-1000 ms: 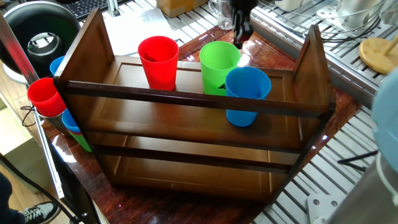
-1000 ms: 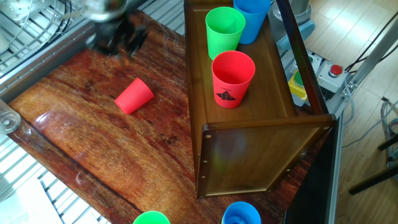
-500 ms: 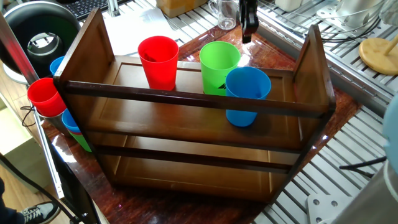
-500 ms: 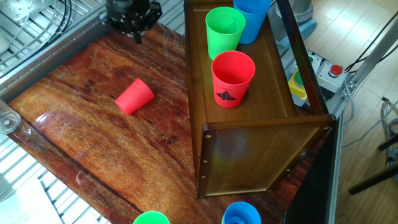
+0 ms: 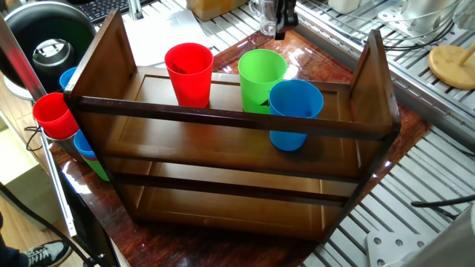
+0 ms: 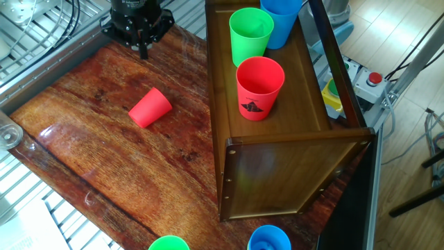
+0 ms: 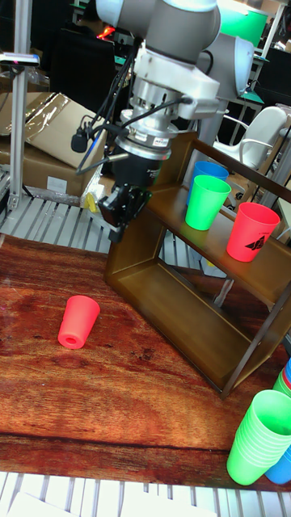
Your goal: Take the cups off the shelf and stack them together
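The end effector point(image 7: 120, 216) hangs at mid-left of the tall fixed view, above the tabletop point(image 7: 145, 404); its fingers are together, and it is cut off at the top edge in both fixed views. One red cup point(image 7: 78, 321) lies tipped at lower left. On the shelf point(image 6: 277, 173) stand the red point(image 6: 259, 87), green point(image 6: 250, 35) and blue cup point(image 5: 294, 114), the blue one partly behind the rail.

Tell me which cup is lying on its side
The plain red cup on the table. The marked red cup, green cup and blue cup all stand upright on the shelf.
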Robot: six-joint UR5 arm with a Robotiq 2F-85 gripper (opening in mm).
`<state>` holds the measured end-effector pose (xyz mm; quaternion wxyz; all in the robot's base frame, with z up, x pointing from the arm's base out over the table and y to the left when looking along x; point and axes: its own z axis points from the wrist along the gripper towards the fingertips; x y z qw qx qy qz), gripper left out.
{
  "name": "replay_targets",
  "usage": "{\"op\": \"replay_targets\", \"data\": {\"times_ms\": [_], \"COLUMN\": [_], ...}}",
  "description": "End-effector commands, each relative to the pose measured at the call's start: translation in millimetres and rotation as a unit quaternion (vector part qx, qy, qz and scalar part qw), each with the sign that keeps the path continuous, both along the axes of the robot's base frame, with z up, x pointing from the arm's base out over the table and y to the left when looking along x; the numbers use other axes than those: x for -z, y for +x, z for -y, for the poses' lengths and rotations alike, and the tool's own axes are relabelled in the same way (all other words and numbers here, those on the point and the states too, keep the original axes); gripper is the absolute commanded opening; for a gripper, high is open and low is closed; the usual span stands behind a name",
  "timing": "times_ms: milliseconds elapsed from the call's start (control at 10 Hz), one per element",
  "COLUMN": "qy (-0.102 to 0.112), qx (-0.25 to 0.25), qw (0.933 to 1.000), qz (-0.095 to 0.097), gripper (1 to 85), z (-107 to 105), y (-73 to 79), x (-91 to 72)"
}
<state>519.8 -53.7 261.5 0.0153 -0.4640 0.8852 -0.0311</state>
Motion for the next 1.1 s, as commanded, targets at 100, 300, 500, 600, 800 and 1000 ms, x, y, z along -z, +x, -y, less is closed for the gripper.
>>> {"op": "replay_targets", "data": {"times_ms": [100, 300, 500, 600, 800, 1000], "qy": [0.009, -0.001, 0.013, 0.006, -0.01, -0.04], "qx": [-0.02, 0.01, 0.074, 0.079, 0.08, 0.057], "qw": [0.9977, 0.9952, 0.9884, 0.988, 0.9887, 0.994], "qz": [-0.064, -0.097, -0.132, -0.133, -0.127, -0.084], "gripper": [34.7, 43.0, 39.3, 37.7, 32.0, 1.3], "z": [-24.5, -34.6, -63.4, -67.0, -63.8, -42.0], "y": [-40.9, -67.0, -96.1, -100.9, -99.7, -71.9], "x": [-56.5, -82.0, -101.6, -106.7, -110.4, -103.6]}}
